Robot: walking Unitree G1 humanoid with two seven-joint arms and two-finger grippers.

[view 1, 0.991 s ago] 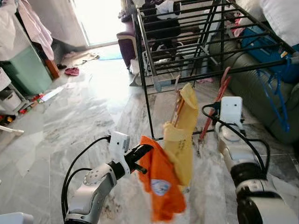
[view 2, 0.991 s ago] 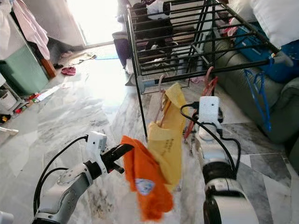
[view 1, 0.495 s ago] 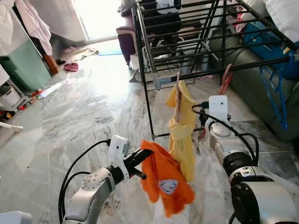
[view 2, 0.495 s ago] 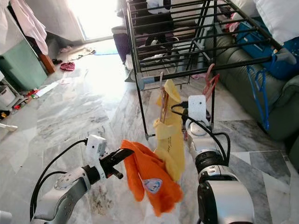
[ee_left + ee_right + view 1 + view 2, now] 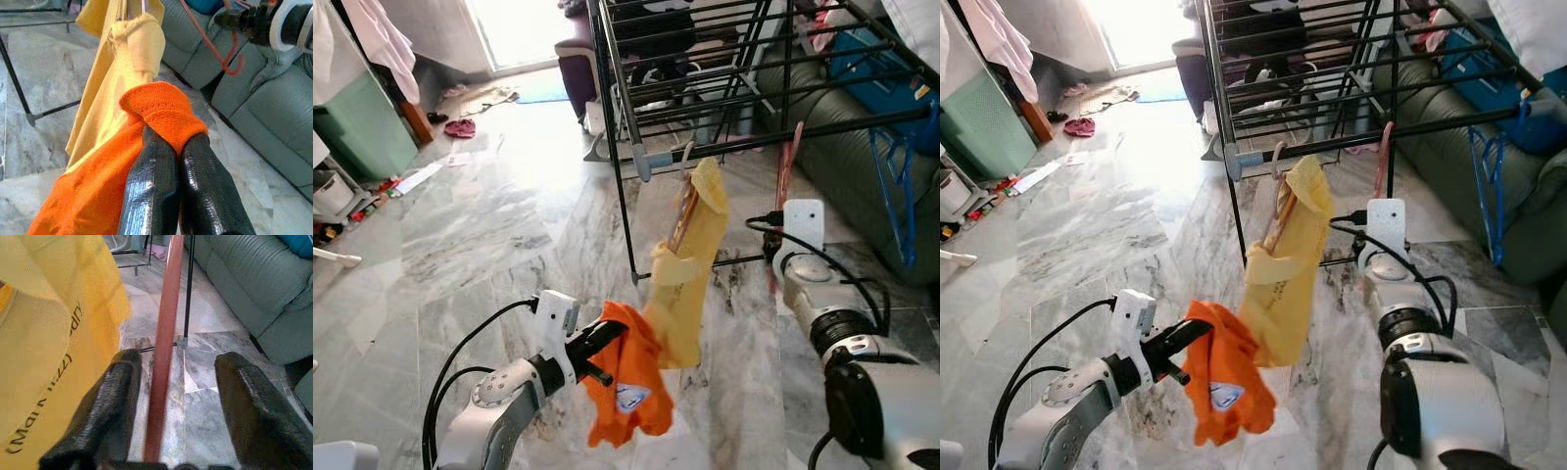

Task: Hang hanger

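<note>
You're standing at the black drying rack (image 5: 724, 69), and the job looks partly done. The yellow garment (image 5: 690, 264) on its hanger (image 5: 1278, 211) has its hook at the rack's front rail (image 5: 773, 137), seemingly caught there, though you cannot be sure it's seated. Your right claw (image 5: 171, 406) is spread wide, with the reddish hanger (image 5: 164, 342) standing between its fingers, touching neither pad and not clamped. Your left claw (image 5: 178, 152) is closed on the orange garment (image 5: 622, 387), held low and near the yellow one. That orange piece, I'd judge, remains to hang.
</note>
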